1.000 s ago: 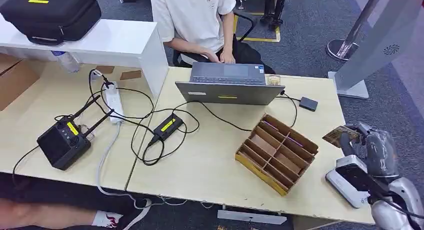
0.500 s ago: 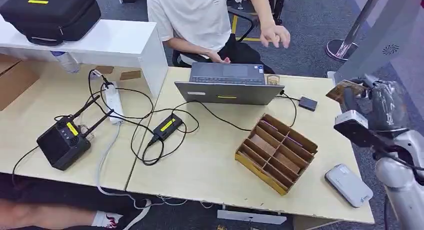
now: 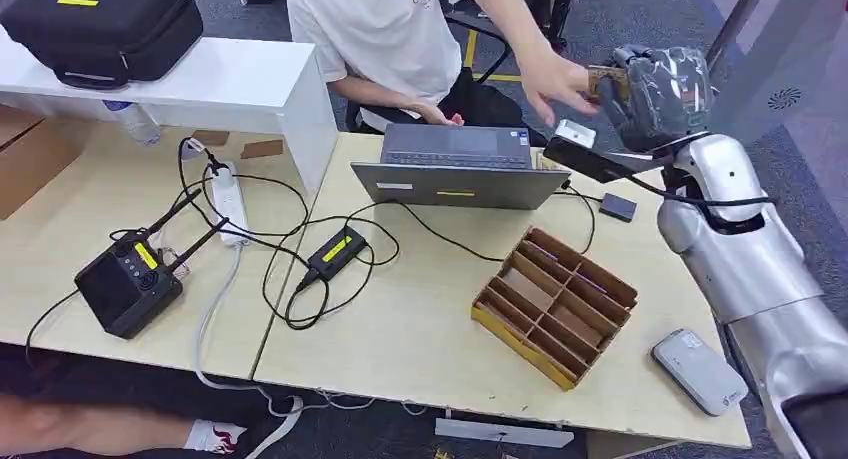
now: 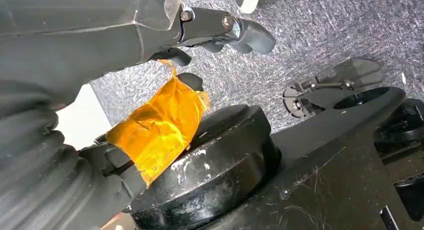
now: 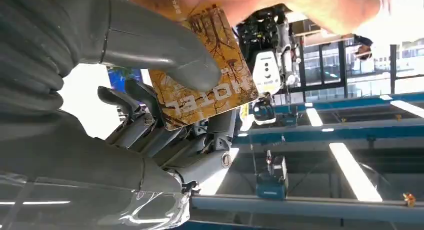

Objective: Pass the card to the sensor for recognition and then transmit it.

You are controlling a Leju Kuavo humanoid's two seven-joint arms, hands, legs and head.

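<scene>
Handover step: the right hand, raised above the laptop, pinches the card between thumb and fingers, and should keep that pinch firm and steady until the person's hand, touching the card's far edge, grips it securely.

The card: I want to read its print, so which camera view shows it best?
The right wrist view: the card is close, pinched under the right hand's thumb, with "HOTEL" legible. The head view shows only a small brown edge beside the person's hand. The left wrist view looks at the floor.
</scene>
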